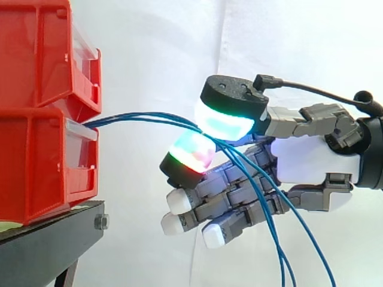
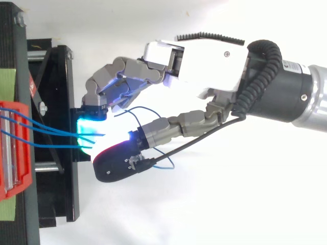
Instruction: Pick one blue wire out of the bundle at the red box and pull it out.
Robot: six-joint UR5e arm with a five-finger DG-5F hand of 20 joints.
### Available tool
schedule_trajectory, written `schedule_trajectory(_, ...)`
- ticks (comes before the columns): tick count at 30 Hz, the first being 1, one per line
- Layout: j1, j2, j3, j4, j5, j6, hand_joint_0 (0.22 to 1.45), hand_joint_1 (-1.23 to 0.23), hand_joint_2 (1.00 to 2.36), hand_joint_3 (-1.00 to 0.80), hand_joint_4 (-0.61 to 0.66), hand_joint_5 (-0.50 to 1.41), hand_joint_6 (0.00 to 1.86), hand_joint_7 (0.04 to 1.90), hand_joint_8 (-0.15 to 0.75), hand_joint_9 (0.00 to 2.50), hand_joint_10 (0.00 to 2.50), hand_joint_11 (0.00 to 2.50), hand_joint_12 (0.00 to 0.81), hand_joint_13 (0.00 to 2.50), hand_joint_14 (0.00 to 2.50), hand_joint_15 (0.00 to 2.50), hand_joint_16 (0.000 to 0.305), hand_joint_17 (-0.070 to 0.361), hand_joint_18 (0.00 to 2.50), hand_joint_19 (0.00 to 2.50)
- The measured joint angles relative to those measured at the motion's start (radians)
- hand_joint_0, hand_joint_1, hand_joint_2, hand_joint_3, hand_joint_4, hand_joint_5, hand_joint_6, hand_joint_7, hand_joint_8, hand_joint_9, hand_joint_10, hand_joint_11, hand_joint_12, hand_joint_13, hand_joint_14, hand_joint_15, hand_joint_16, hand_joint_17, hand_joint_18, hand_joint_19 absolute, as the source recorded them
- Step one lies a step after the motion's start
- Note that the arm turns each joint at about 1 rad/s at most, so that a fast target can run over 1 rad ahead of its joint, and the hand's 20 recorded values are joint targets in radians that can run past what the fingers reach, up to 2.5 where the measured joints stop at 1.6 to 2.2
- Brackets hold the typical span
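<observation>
At left in the side view, two red bins are stacked on a black stand (image 1: 48, 245): an upper bin (image 1: 36, 54) and a lower bin (image 1: 36, 167), whose front edges face the robot hand (image 1: 305, 161). The stand's front edge lies just under the lower bin's front edge. Between the bin fronts and the fingertips an open gap is seen before the white curtain (image 1: 149, 48), crossed solely by the blue wires (image 1: 149, 116). Free room is also seen above and below the robot hand.

The blue wires are led out of the lower bin's front opening and are carried across the gap in a shallow arch. They are passed between two glowing pads, and behind these they are left hanging in loose strands towards the lower edge of the view.

The robot hand is closed in a pinch. A large pad lit green and white (image 1: 227, 122) is set over a pad lit red and green (image 1: 191, 152), and the wires are clamped where the two meet. How many strands are gripped cannot be told. The remaining fingers (image 1: 179, 200) are curled loosely beneath, apart from the wires' taut stretch.

Seen from above, the robot hand (image 2: 204, 56) is held clear of the lower bin (image 2: 15, 109), with its fingertips over the stand's edge.
</observation>
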State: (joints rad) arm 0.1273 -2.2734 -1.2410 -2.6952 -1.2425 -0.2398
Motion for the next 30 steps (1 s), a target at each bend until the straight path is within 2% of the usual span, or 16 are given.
schedule_trajectory(4,0.000,0.000,0.000,0.000,0.000,0.000,0.65,-0.75,1.00,-0.49,0.33,-0.21,0.88,0.93,0.382,0.73,0.01,0.50,0.450,0.55,0.01,0.16,0.059,0.132,0.69,0.40)
schedule_trajectory(7,0.000,0.000,0.000,0.000,0.000,0.000,0.65,-0.73,1.01,-0.42,0.28,-0.22,0.89,0.96,0.385,0.73,0.01,0.51,0.450,0.55,0.01,0.17,0.059,0.132,0.69,0.41)
schedule_trajectory(13,0.000,0.000,0.000,0.000,0.000,0.000,0.70,-0.79,1.01,-0.29,0.30,-0.23,0.88,0.93,0.371,0.68,0.01,0.51,0.453,0.55,0.00,0.16,0.059,0.133,0.69,0.40)
schedule_trajectory(18,0.000,0.000,0.000,0.000,0.000,0.000,0.72,-0.89,1.00,-0.50,0.31,-0.24,0.88,0.93,0.357,0.62,0.01,0.50,0.446,0.55,0.00,0.15,0.059,0.133,0.71,0.35)
schedule_trajectory(21,-0.001,0.000,0.000,0.000,0.000,0.000,0.71,-0.90,1.00,-0.50,0.31,-0.24,0.88,0.93,0.357,0.62,0.01,0.51,0.446,0.55,0.01,0.15,0.059,0.133,0.71,0.36)
schedule_trajectory(25,-0.001,0.001,0.000,0.000,-0.006,0.000,0.63,-0.89,1.00,-0.50,0.31,-0.24,0.88,0.92,0.360,0.63,0.01,0.51,0.446,0.55,0.01,0.16,0.059,0.132,0.71,0.37)
schedule_trajectory(30,-0.003,0.001,0.000,0.000,-0.011,0.000,0.54,-0.77,1.00,-0.50,0.30,-0.23,0.87,0.92,0.378,0.68,0.01,0.52,0.463,0.55,0.01,0.17,0.061,0.137,0.71,0.40)
